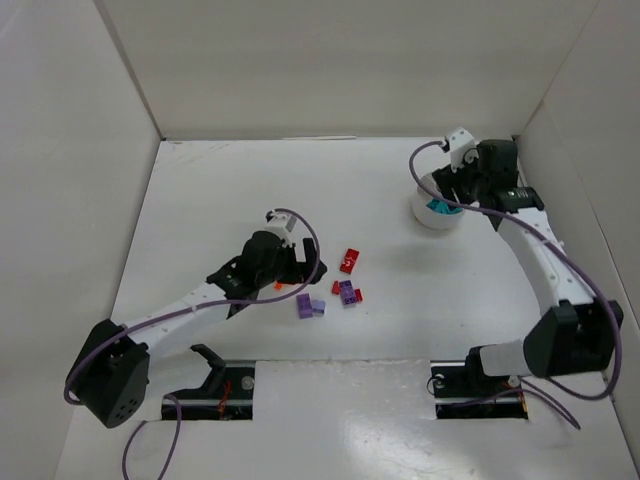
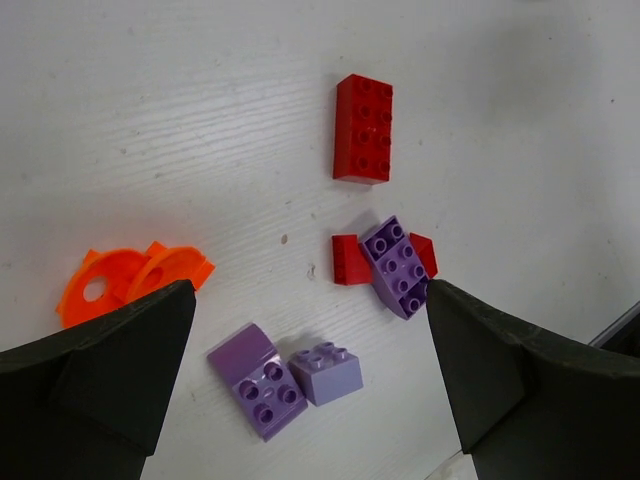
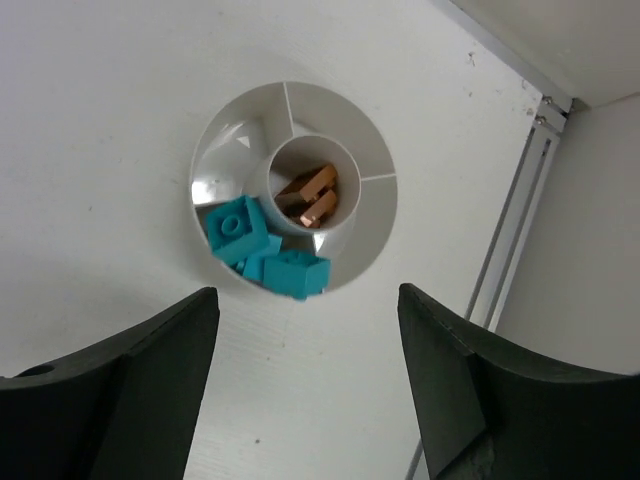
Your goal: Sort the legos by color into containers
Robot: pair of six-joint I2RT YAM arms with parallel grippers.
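The white dish [image 1: 437,214] stands toward the far right of the table [image 1: 400,330]. The right claw [image 1: 452,188] hangs just above it with its jaws spread wide, holding nothing. In the right wrist view the dish [image 3: 330,105] has a round hub in the middle and wedge-shaped sections around it. Two brownish-orange bricks [image 3: 310,196] lie inside the hub. The teal bricks [image 3: 240,230] sit in the section on the side of the hub nearest the claw's fingers [image 3: 130,380], and one of them reaches the outer rim.

The other bricks lie loose on the table, well to the left of the dish and nearer the arm bases. A long red brick [image 2: 362,128] lies closest to the dish. Just beyond it, a purple brick [image 2: 397,265] rests crosswise on a small red piece [image 2: 350,260]. Farther from the dish, two pale purple bricks [image 2: 258,375] lie touching each other. Farthest from the dish is a flat orange piece [image 2: 130,283] with round holes, partly hidden behind one finger. The left claw [image 2: 308,300] hovers over this group with its jaws wide apart and empty, and the pale purple bricks lie between its fingers.
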